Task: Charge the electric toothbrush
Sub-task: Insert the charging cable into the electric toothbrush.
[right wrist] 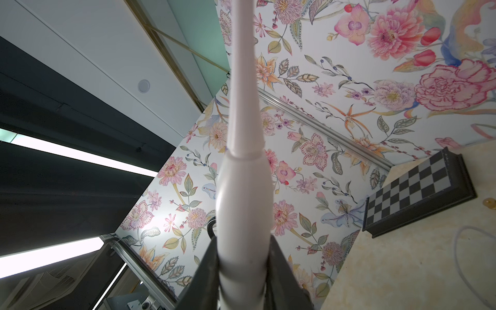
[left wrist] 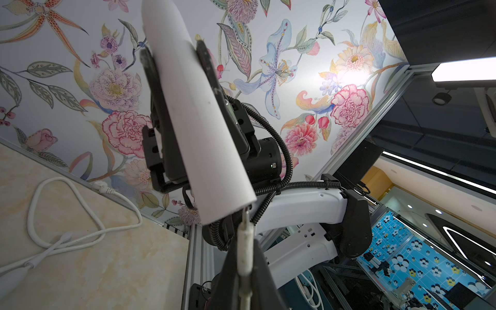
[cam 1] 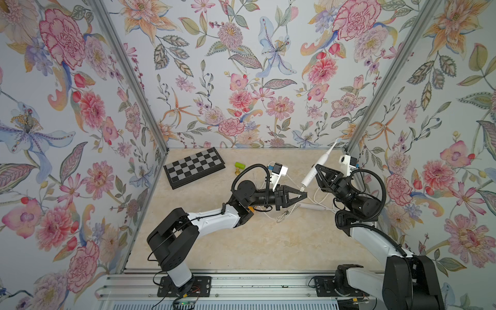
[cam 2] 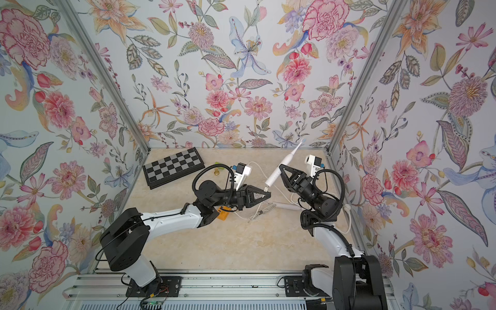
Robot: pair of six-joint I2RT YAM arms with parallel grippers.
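The white electric toothbrush (cam 1: 311,173) (cam 2: 273,175) hangs tilted above the table, brush head up toward the back wall. My right gripper (cam 1: 318,167) (cam 2: 280,167) (right wrist: 243,268) is shut on its handle (right wrist: 243,188). My left gripper (cam 1: 304,193) (cam 2: 268,195) (left wrist: 244,268) is shut on the white charging plug (left wrist: 244,241). The plug's metal tip meets the flat bottom end of the toothbrush (left wrist: 198,120); how deep it sits cannot be made out. The white cable (cam 1: 312,206) (left wrist: 80,236) trails in loops on the table below.
A folded black chessboard (cam 1: 193,167) (right wrist: 418,190) lies at the back left of the beige table. A green block (cam 1: 239,164) and a small golden piece (cam 1: 237,170) sit beside it. An orange item (cam 2: 224,216) shows under the left arm. Flowered walls close three sides.
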